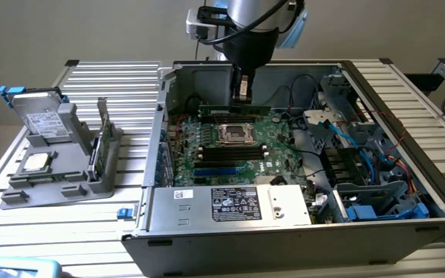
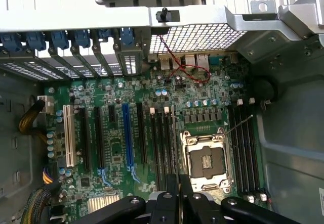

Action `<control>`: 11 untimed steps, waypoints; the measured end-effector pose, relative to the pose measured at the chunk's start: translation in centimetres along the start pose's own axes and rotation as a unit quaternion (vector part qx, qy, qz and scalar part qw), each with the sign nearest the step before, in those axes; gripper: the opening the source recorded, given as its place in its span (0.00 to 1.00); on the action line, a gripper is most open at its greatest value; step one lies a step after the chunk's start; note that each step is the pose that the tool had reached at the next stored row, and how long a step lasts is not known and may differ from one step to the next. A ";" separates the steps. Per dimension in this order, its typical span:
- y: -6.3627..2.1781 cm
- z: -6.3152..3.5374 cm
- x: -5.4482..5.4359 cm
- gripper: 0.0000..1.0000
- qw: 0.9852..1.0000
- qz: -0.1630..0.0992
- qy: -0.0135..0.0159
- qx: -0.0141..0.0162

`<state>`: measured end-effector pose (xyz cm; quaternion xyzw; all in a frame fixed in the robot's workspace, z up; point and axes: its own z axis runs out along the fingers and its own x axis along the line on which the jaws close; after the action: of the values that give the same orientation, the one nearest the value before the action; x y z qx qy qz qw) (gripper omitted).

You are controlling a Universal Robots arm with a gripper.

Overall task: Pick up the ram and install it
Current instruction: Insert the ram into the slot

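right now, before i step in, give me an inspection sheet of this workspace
surface: slatted metal table with an open pc case lying on it
job's things: ram held on edge over the motherboard, behind the cpu socket; cannot tell if it is seated
clutter: grey parts tray at the exterior view's left, carrying a hard drive and a cpu
grippers: tool shut on the ram
cables: blue cables inside the case; thin red wire by the rear ports
surroundings: plain wall
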<state>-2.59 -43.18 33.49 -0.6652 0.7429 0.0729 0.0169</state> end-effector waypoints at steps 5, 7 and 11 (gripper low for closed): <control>-0.08 0.88 0.1 0.14 1.000 0.000 0.000 0.000; -0.11 1.24 0.2 0.14 1.000 0.000 0.000 0.000; -0.17 1.96 0.2 0.14 1.000 0.000 0.000 0.001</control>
<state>-2.59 -43.19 31.52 -0.6653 0.7429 0.0723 0.0172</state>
